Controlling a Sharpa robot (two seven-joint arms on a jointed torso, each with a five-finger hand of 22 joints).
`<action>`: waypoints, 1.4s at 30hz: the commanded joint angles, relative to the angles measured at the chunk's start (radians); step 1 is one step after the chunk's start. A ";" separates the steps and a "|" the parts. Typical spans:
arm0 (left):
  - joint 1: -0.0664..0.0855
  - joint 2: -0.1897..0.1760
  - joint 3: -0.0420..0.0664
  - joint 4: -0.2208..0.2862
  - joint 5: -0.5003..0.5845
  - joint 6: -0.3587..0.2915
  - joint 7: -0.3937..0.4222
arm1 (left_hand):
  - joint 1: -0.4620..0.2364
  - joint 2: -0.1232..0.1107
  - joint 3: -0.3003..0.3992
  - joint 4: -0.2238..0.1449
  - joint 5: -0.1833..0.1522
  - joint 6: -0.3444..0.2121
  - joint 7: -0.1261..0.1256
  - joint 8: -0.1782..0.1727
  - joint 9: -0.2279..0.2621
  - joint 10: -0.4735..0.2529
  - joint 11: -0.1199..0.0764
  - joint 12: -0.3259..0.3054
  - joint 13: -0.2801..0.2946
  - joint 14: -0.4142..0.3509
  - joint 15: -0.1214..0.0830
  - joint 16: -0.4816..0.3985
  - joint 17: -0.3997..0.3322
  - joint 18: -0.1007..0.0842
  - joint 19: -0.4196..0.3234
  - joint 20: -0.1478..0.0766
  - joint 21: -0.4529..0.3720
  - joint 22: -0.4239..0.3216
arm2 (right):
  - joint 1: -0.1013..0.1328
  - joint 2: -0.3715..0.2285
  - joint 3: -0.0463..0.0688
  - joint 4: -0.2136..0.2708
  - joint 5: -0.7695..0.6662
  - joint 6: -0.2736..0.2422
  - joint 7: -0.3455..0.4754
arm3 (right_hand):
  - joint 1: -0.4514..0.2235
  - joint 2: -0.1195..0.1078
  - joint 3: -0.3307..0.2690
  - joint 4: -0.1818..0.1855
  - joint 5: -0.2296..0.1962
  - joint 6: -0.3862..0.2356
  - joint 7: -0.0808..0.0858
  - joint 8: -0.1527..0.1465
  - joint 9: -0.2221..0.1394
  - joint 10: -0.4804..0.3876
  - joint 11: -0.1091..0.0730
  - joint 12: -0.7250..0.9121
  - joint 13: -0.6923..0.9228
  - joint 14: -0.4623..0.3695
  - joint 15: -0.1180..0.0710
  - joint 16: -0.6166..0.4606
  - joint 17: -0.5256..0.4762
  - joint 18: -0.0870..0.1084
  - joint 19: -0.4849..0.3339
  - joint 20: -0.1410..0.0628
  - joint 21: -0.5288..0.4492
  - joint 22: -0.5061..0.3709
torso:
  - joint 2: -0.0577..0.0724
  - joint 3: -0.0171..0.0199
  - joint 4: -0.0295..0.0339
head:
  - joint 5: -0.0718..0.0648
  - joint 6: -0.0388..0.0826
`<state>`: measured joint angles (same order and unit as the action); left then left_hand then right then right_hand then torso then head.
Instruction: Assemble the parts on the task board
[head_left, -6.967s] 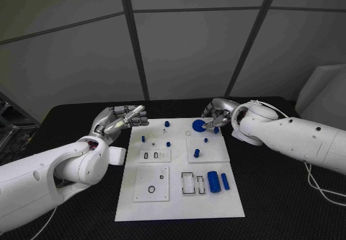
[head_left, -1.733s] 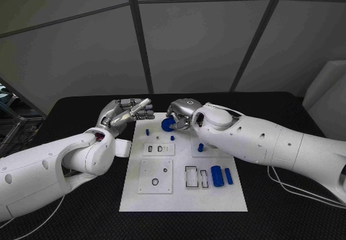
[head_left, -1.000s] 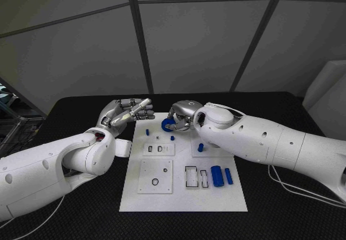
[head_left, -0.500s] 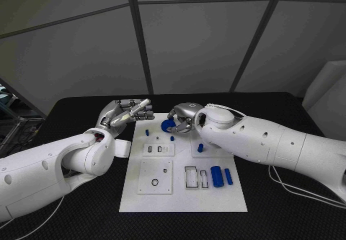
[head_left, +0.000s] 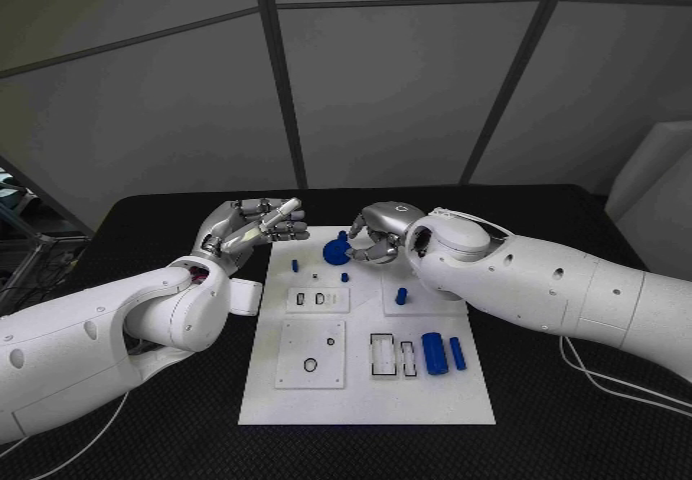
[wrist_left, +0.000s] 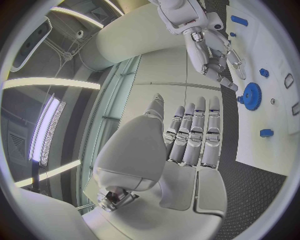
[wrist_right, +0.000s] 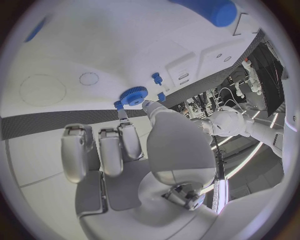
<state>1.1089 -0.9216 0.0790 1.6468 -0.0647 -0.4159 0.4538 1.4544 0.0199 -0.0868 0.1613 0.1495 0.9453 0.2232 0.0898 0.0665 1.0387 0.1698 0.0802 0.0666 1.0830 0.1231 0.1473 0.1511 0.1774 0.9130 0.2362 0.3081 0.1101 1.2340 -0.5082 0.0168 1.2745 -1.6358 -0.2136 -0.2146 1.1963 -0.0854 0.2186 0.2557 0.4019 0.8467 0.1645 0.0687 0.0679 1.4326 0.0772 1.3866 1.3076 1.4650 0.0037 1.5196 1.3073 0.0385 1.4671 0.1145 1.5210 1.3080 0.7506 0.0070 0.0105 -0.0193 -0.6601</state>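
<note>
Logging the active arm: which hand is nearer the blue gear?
Right. The right hand sits right beside the gear; the left hand hovers off the board's left edge.

board (head_left: 447, 395): white, smooth, matt plastic look
gear (head_left: 336, 251): blue plastic, ridged rim
hands (head_left: 378, 235): silver metal, satin sheen
table (head_left: 130, 440): black, rough textured mat
arms (head_left: 562, 285): glossy white plastic

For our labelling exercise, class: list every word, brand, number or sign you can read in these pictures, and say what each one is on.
None can be read.
The task board shows only outlines and slots, no lettering.
The blue gear and the other blue parts carry no marks.
Neither robot hand nor arm bears a legible label.
</note>
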 joint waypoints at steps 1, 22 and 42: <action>0.002 -0.001 0.001 -0.001 -0.006 0.008 0.005 | 0.003 0.005 0.000 -0.007 -0.004 0.001 0.003 -0.005 -0.001 0.002 0.004 -0.004 0.000 0.007 0.003 -0.002 0.001 0.006 0.006 -0.001 -0.005 -0.001 | 0.002 -0.030 0.001 0.039 0.048 -0.180 0.055 | 0.021 -0.001 0.009 -0.006 0.009 0.025 -0.001 0.006 0.002 0.010 0.000 0.005 0.080 0.082 0.002 0.003 0.154 -0.014 0.025 0.004 0.003 0.164 | 0.000 0.0006 -0.0002 | -0.001 0.002; 0.001 0.002 0.001 -0.023 -0.006 0.014 0.004 | 0.003 0.006 -0.002 -0.009 -0.004 0.000 0.004 -0.007 -0.001 0.002 0.005 -0.007 0.000 0.007 0.003 -0.005 0.002 0.006 0.007 -0.001 -0.007 -0.003 | 0.013 -0.358 0.005 0.151 0.383 -0.137 0.218 | 0.175 -0.059 0.020 -0.131 -0.081 0.119 -0.012 0.024 0.003 -0.011 -0.011 -0.030 0.050 0.073 -0.007 -0.018 0.118 -0.005 -0.005 -0.004 -0.018 0.127 | -0.010 0.0019 -0.0161 | -0.028 0.017; 0.001 0.012 0.001 -0.041 -0.006 0.021 0.003 | 0.004 0.005 -0.002 -0.010 -0.004 0.000 0.004 -0.007 -0.001 0.002 0.004 -0.007 0.000 0.007 0.003 -0.005 0.003 0.006 0.007 -0.001 -0.007 -0.003 | 0.002 -0.365 0.003 0.003 0.412 -0.032 0.297 | 0.210 -0.063 -0.008 -0.156 -0.120 0.063 -0.020 -0.002 -0.003 -0.012 -0.018 -0.035 0.048 0.074 -0.014 -0.018 0.121 -0.005 -0.007 -0.012 -0.021 0.124 | -0.008 0.0035 -0.0185 | -0.041 0.012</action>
<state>1.1085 -0.9115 0.0787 1.6069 -0.0647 -0.4097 0.4524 1.4544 0.0199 -0.0897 0.1584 0.1495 0.9453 0.2232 0.0862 0.0665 1.0387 0.1698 0.0802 0.0666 1.0830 0.1231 0.1473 0.1523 0.1773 0.9130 0.2362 0.3081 0.1087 1.2355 -0.8774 0.0198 1.2806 -1.2353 -0.2784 0.0523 1.3977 -0.1497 0.2114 0.1021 0.2845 0.9151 0.1442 0.0693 0.0659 1.4220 0.0623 1.3550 1.3076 1.4649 -0.0039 1.5062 1.3079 0.0384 1.4596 0.1069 1.5060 1.3076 0.7427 0.0098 -0.0043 -0.0616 -0.6479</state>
